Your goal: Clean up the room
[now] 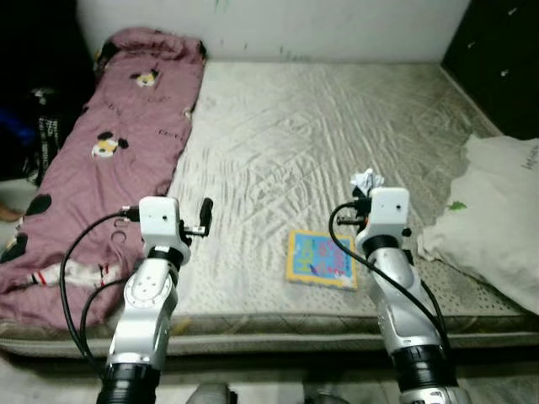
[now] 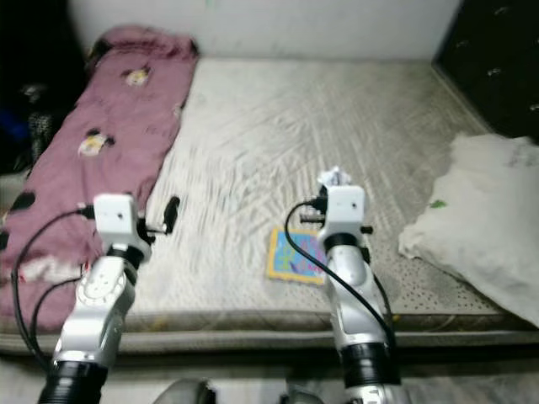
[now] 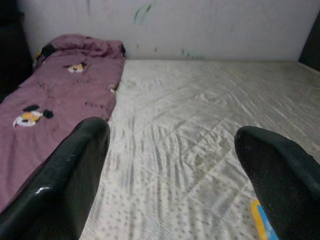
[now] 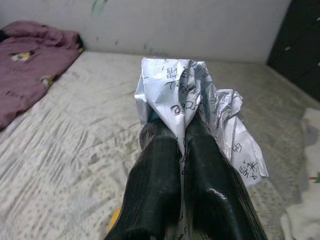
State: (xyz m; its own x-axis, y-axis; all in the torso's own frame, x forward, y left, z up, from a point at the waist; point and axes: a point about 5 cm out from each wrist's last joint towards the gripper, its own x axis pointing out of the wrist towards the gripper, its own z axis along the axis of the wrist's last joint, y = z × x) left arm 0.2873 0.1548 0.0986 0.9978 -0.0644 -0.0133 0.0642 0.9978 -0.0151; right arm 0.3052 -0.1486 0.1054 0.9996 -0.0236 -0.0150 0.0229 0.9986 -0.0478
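Two silver arms rise over the near edge of the bed (image 1: 278, 143), a bare mattress with a quilted, pale cover. The left tool (image 3: 172, 175) hangs above the mattress beside the purple blanket (image 1: 109, 160); its two black fingers (image 3: 65, 185) stand wide apart with nothing between them. The right tool (image 4: 182, 150) is raised above the mattress with its fingers pressed together on a crumpled paper (image 4: 200, 105), white with printed characters, which stands up from the fingertips and hangs clear of the bed. In the head views this paper shows as a small white wad just beyond the right wrist housing.

Just beside the right arm, toward the middle of the bed, a flat picture book (image 1: 320, 258) with a yellow border and blue cover lies on the mattress near its front edge. On the robot's right, a white bundle of cloth (image 1: 497, 219) rests on the bed's side edge. Along the robot's left side the purple blanket, printed with cartoon figures, runs from the near edge up to the far wall (image 1: 337, 25). A dark cabinet (image 1: 505, 59) stands at the far right corner.
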